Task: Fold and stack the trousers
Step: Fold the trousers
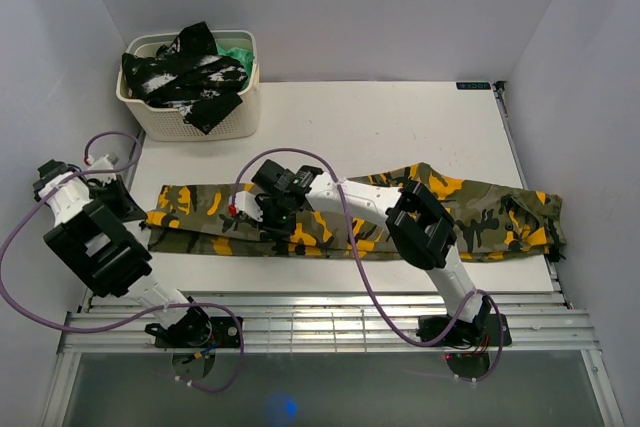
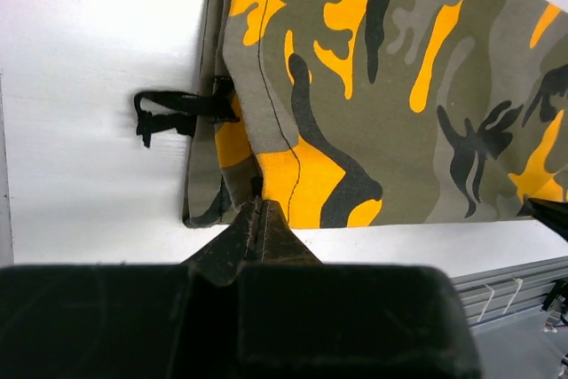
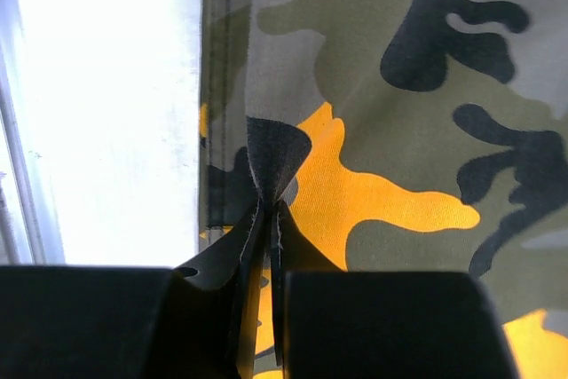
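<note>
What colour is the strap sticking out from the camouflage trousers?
Black: the thin cloth strap on the camouflage trousers, clearest in left wrist view.

Cream perforated laundry basket (image 1: 195, 119) stands on a white table (image 1: 380, 127), in its far-left corner. A black-and-white mottled garment (image 1: 185, 75) is heaped in the basket, with one end draped over the front rim and down the front wall. A plain green cloth (image 1: 238, 54) lies inside the basket at its right rear, mostly covered. Pale grey enclosure walls (image 1: 330, 7) rise behind the basket. A small dark label (image 1: 473, 86) sits well right of the basket. Metal slats (image 1: 330, 319) run well in front of the basket.
</note>
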Robot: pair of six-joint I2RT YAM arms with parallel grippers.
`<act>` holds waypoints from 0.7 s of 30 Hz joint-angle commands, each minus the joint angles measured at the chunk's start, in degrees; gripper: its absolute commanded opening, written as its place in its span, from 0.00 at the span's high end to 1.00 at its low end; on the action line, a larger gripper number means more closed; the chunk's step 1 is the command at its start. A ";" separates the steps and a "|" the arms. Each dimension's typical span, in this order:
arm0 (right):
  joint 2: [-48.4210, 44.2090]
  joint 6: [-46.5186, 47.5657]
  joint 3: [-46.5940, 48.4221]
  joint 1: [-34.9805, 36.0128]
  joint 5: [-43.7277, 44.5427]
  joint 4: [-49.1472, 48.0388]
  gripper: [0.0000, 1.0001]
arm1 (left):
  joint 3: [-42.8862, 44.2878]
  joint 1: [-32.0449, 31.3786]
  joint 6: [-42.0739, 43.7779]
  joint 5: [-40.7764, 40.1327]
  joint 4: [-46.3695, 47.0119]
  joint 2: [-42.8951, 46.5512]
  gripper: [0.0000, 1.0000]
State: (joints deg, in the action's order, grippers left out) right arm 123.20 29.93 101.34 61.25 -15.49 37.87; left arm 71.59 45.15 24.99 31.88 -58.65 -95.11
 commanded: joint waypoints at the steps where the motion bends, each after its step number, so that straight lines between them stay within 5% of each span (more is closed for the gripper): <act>1: 1.25 -1.54 -1.76 0.36 -6.57 1.07 0.92 | -1.45 0.03 0.49 0.55 0.38 0.46 1.00; 7: 3.45 -2.07 -2.12 0.36 -9.65 0.63 0.91 | -4.09 -0.06 -0.64 0.99 3.54 -3.05 1.00; 9: 3.98 -2.25 -0.54 0.27 -10.00 3.08 0.76 | -5.06 -0.06 -0.65 1.17 4.42 -4.64 1.00; 10: 3.72 -2.25 0.17 0.01 -10.09 3.87 0.53 | -5.32 0.03 -0.73 1.17 4.77 -5.95 0.92; 12: 1.01 -2.60 -0.17 -1.57 -9.83 4.41 0.31 | -6.90 -0.06 -0.83 1.17 6.35 -6.40 0.79; 13: -0.31 -3.03 -0.61 -3.75 -9.91 4.41 0.12 | -7.60 0.03 -0.74 1.26 6.88 -6.23 0.69; 21: -14.29 -1.72 -5.00 -23.88 -13.35 11.17 0.14 | -8.58 1.52 2.60 0.47 8.29 4.56 0.48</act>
State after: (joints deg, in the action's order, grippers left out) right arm 116.44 27.51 97.36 45.54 -27.49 43.88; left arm 61.39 45.56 25.34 31.90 -52.07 -99.13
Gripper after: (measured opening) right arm 0.863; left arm 0.499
